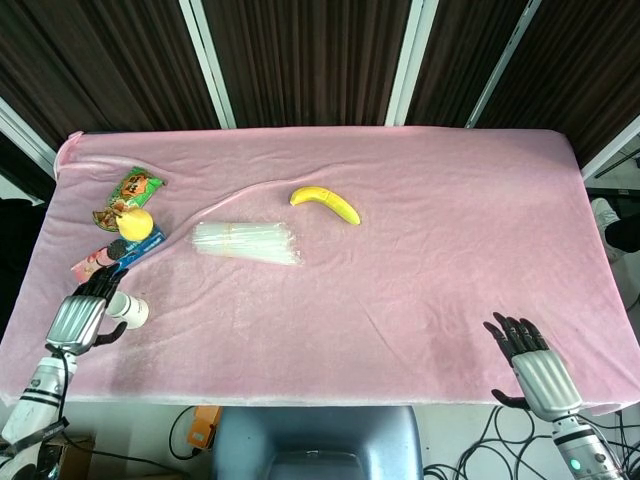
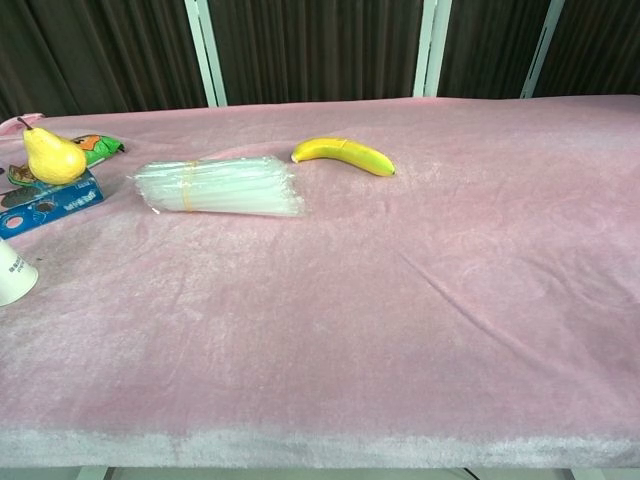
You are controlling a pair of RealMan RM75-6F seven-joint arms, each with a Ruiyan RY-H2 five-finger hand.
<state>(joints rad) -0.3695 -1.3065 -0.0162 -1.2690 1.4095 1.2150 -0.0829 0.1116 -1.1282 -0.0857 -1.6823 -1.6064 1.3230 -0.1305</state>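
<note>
My left hand (image 1: 80,318) lies at the front left of the pink table (image 1: 420,270), fingers spread and holding nothing. A white paper cup (image 1: 129,310) sits just to its right, close against the fingers; whether they touch is unclear. In the chest view only the cup (image 2: 12,280) shows, at the left edge. My right hand (image 1: 535,365) rests open at the front right edge, far from every object.
A banana (image 1: 326,203) lies mid-table, with a bag of clear straws (image 1: 245,242) to its front left. At the left stand a pear (image 1: 134,222), a blue cookie box (image 1: 118,255) and a green snack packet (image 1: 127,193).
</note>
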